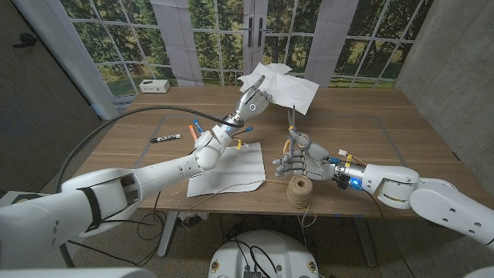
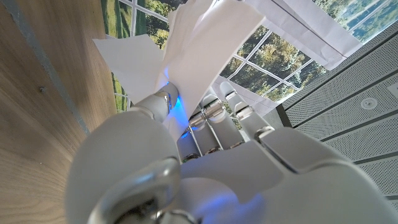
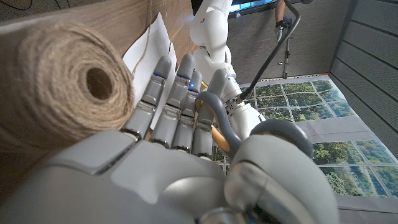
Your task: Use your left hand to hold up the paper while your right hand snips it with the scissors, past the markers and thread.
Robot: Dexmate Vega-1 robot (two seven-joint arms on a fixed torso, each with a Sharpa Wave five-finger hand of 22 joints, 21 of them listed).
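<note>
My left hand [image 1: 253, 103] pinches a crumpled white paper [image 1: 279, 86] and holds it up over the far middle of the table; the left wrist view shows the paper [image 2: 205, 50] fanning out from between the fingers [image 2: 217, 115]. My right hand [image 1: 306, 161] grips grey-handled scissors [image 1: 291, 130] near the front edge, blades pointing up toward the paper but still below it. In the right wrist view the scissors' grey handle loop [image 3: 219, 118] sits in my right hand [image 3: 174, 168]. A twine spool [image 1: 299, 190] stands just in front of the right hand.
A flat white sheet [image 1: 228, 171] lies under my left forearm. Markers [image 1: 166, 138] lie scattered on the table's left half, some near the left wrist. A white box [image 1: 154, 86] sits at the far left edge. The twine spool [image 3: 71, 81] lies close beside the right fingers.
</note>
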